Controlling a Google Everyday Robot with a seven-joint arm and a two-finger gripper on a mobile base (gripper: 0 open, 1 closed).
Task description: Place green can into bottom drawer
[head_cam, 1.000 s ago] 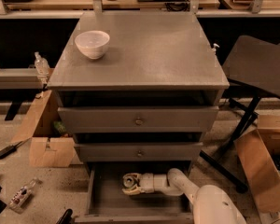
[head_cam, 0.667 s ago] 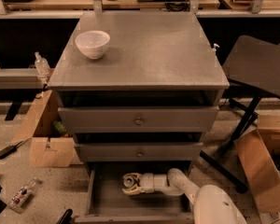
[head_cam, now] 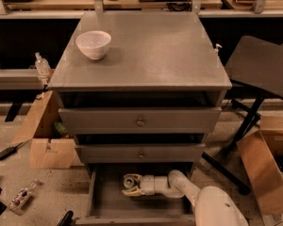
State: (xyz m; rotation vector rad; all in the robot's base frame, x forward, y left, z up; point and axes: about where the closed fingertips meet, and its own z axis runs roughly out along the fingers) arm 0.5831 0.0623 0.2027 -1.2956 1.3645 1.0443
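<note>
The bottom drawer (head_cam: 104,201) of the grey cabinet is pulled open, with a grey tray floor inside. My white arm reaches in from the lower right. My gripper (head_cam: 130,185) is inside the drawer, left of its middle and just above the floor. A small round pale shape shows at the gripper's tip. I cannot tell whether it is the green can's top. No green label shows anywhere.
A white bowl (head_cam: 93,44) stands at the cabinet top's back left. Two knobbed drawers (head_cam: 140,122) are above, slightly open. Cardboard boxes (head_cam: 45,147) lie on the floor at left and at right (head_cam: 266,168). A dark table (head_cam: 262,65) stands to the right.
</note>
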